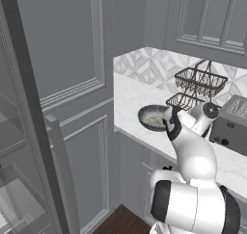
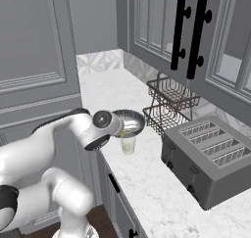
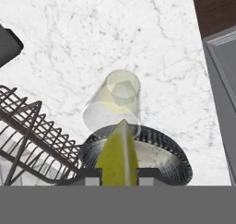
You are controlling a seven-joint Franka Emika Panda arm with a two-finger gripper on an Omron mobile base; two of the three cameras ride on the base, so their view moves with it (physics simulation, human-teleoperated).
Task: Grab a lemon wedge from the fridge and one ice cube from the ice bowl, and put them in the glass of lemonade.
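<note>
A yellow-green lemon wedge [image 3: 117,149] stands pinched between my gripper's [image 3: 118,174] finger tips, point forward. Just past it in the hand view lies the dark grey ice bowl [image 3: 177,159] with pale contents, and beyond the bowl the glass of lemonade [image 3: 114,101]. From the base cameras the hand hangs over the counter at the ice bowl [image 1: 150,116] [image 2: 132,120], with the glass [image 2: 128,145] right beside it near the counter's front edge. The fridge [image 1: 24,146] stands at the far left, its door open.
A black two-tier wire basket [image 1: 198,86] [image 2: 171,102] stands against the tiled back wall behind the bowl. A grey toaster [image 1: 231,124] [image 2: 211,158] sits further right on the marble counter [image 2: 147,193]. Wall cabinets with black handles [image 2: 188,34] hang above.
</note>
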